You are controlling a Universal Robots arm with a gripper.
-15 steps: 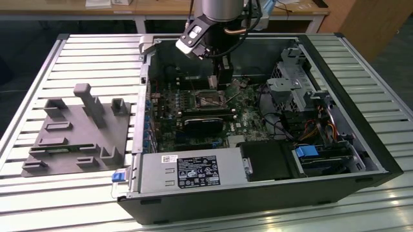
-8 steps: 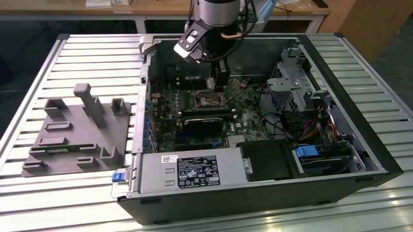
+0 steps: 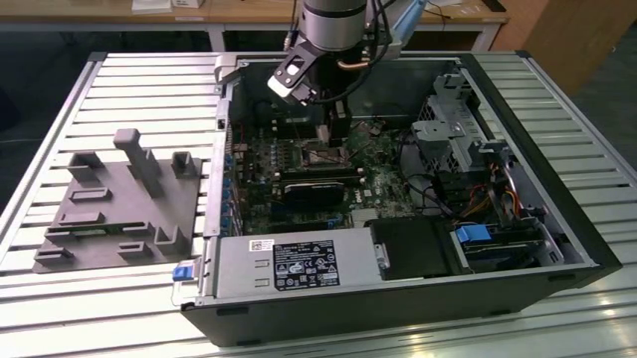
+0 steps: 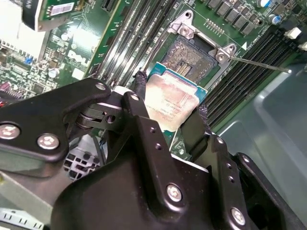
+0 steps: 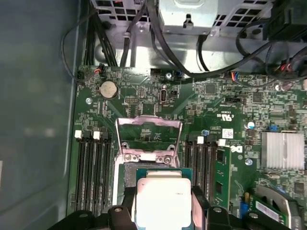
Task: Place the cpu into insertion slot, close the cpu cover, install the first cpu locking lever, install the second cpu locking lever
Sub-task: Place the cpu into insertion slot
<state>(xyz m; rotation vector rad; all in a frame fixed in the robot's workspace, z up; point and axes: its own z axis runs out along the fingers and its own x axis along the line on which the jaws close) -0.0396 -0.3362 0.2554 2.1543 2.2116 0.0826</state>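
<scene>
Arm [image 3: 333, 22] stands near vertical over the open computer case [image 3: 398, 313], wrist pointing down into it, with the gripper [image 3: 333, 136] low above the middle of the motherboard [image 3: 298, 171]. In both wrist views the gripper [image 4: 171, 103] [image 5: 163, 203] is partly closed, its two black fingers [image 4: 195, 128] pressing on opposite edges of the cpu [image 4: 175, 93] [image 5: 160, 199], which it holds flat with the silvery top facing the cameras. The cpu hangs just beside and partly over the insertion slot [image 4: 189, 53], whose contact field lies bare; whether chip and slot touch I cannot tell. In the first wrist view the cpu cover [image 5: 148, 122] is swung up and open on the slot's far side. A thin metal lever [image 4: 259, 63] juts out from one corner of the slot. A grey fixture [image 3: 119, 201] lies on the slatted table [image 3: 100, 313] at the exterior view's left.
</scene>
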